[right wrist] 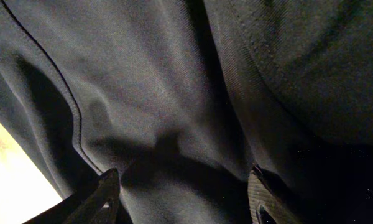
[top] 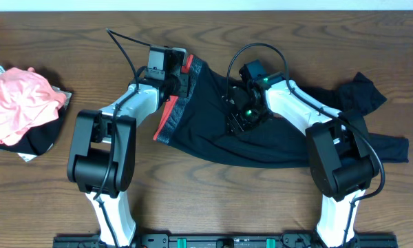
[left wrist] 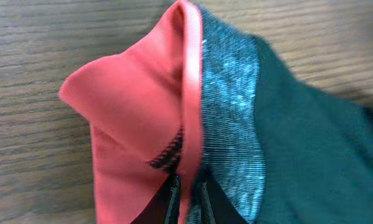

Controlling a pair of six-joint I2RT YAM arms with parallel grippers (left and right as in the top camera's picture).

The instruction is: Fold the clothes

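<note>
The leggings [top: 220, 141] are lying across the worktop [top: 213, 207]; the left end effector [left wrist: 186, 194] is just above the coral edge of their waistband [top: 177, 116]; the right end effector [top: 242, 118], jaws apart, is hanging low over black cloth near the waistband; it should be gathering both layers before lifting.

Even overhead light; right wrist view dim, leggings [right wrist: 174, 93] shadowed; left wrist soft.

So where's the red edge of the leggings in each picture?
Overhead: the red edge sits left of centre.
Left wrist: it fills the middle, beside the grey band.
Right wrist: not in it.
Shared landmark: the black leggings cloth, in all three.
</note>
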